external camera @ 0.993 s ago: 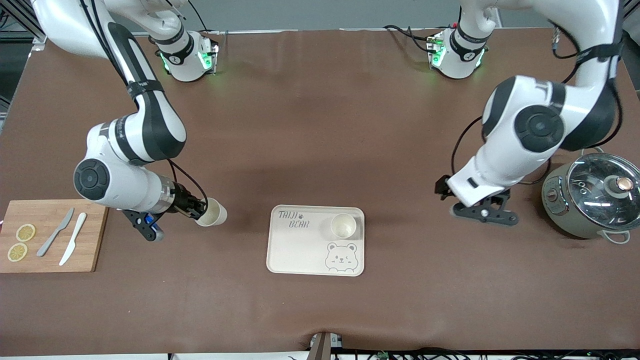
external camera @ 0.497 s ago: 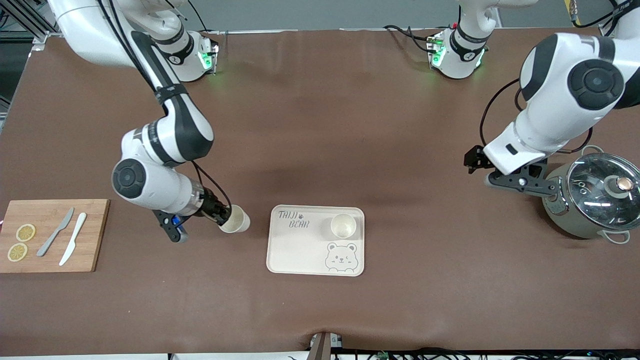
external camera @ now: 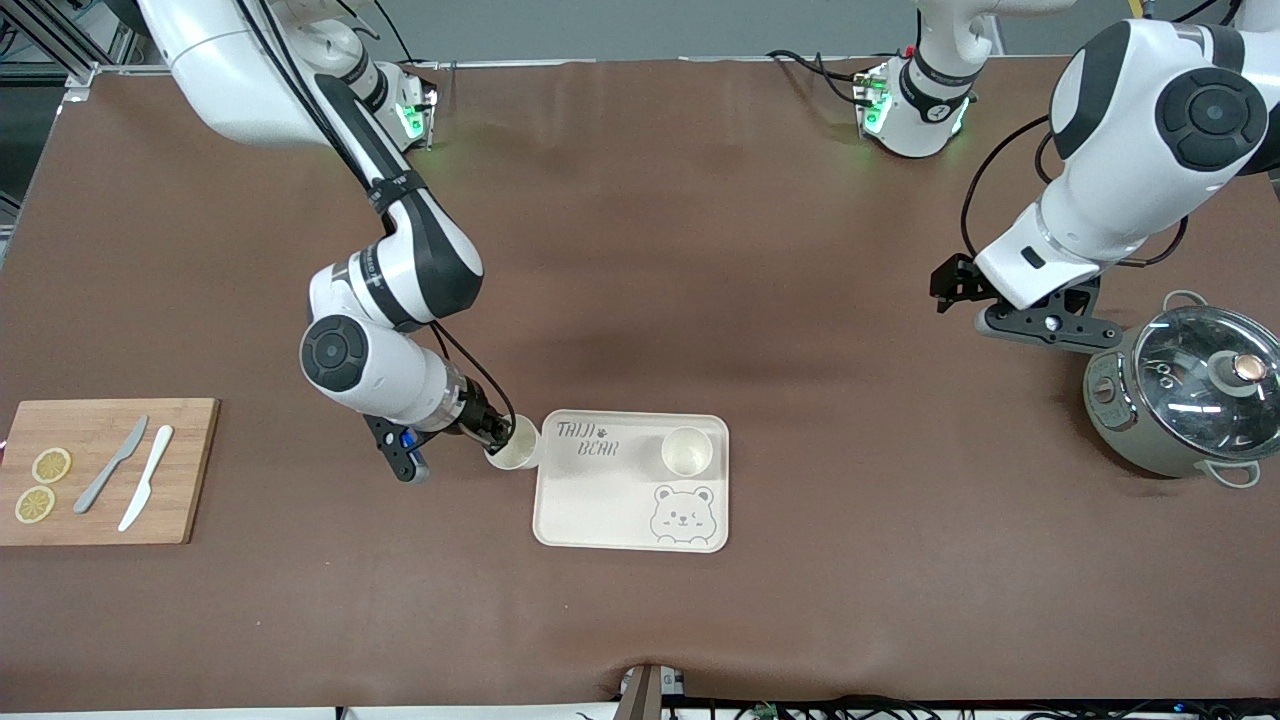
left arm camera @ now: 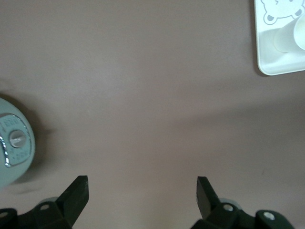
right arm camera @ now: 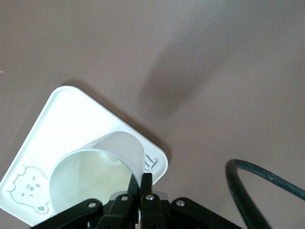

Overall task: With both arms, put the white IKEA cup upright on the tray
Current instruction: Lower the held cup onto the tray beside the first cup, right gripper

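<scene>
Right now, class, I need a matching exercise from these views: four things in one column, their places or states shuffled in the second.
Things
1. held cup
2. standing cup
3. left gripper
4. knives

Places or states
A. on the cutting board
B. upright on the tray
C. jaws open, empty, beside the pot
D. clamped by the right gripper at the tray's edge

Pairs: 1-D, 2-B, 3-C, 4-A
</scene>
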Action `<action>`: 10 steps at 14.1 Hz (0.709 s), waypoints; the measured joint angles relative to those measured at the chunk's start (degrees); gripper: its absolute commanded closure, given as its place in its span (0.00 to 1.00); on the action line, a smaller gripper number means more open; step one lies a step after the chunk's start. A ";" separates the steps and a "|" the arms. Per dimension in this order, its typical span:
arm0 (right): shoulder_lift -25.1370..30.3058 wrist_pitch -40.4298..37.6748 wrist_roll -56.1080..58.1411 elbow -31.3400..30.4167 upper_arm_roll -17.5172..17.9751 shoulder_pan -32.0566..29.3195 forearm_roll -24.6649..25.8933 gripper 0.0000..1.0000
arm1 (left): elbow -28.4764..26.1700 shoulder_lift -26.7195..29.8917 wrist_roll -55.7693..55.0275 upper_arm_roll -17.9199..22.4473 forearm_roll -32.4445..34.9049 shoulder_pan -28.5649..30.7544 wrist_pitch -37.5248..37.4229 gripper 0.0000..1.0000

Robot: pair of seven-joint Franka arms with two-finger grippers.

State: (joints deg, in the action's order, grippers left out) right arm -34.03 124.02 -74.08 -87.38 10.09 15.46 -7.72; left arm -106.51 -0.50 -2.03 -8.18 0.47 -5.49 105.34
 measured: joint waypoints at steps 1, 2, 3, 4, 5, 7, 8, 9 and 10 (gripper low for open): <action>-0.27 1.56 -2.25 0.11 0.00 0.65 0.77 1.00 | -0.61 0.58 0.00 0.00 -0.60 0.08 0.00 0.00; -0.58 2.63 -5.09 0.24 0.01 1.36 2.33 1.00 | -1.09 1.14 0.00 0.00 -0.91 0.11 0.00 0.00; -1.07 3.13 -7.62 0.36 0.01 2.08 3.85 1.00 | -1.40 1.70 0.00 0.00 -1.14 0.11 0.00 0.00; -1.77 3.47 -9.21 0.64 0.02 2.75 4.92 1.00 | -1.62 2.19 0.00 0.00 -1.33 0.11 0.00 0.00; -2.53 3.68 -10.25 1.04 0.01 3.36 5.64 1.00 | -1.75 2.56 0.00 0.00 -1.41 0.12 0.00 0.00; -3.47 3.88 -11.03 1.62 0.00 3.83 5.95 1.00 | -1.82 2.80 0.00 0.00 -1.45 0.14 0.00 0.00; -3.70 3.89 -11.23 1.83 -0.01 3.83 5.95 1.00 | -1.85 2.79 0.00 0.00 -1.45 0.16 0.00 0.00; -3.93 4.01 -11.41 2.00 -0.02 3.85 5.96 1.00 | -1.91 2.80 0.00 0.00 -1.45 0.18 0.00 0.00; -4.12 4.49 -11.58 2.08 -0.01 3.91 5.96 1.00 | -1.94 2.79 0.00 0.00 -1.45 0.20 0.00 0.00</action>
State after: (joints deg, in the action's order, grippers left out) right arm -38.15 128.51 -85.66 -85.31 10.07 19.36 -1.76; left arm -108.45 2.29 -2.03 -8.18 -0.99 -5.29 105.34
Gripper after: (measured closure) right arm 0.974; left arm 0.000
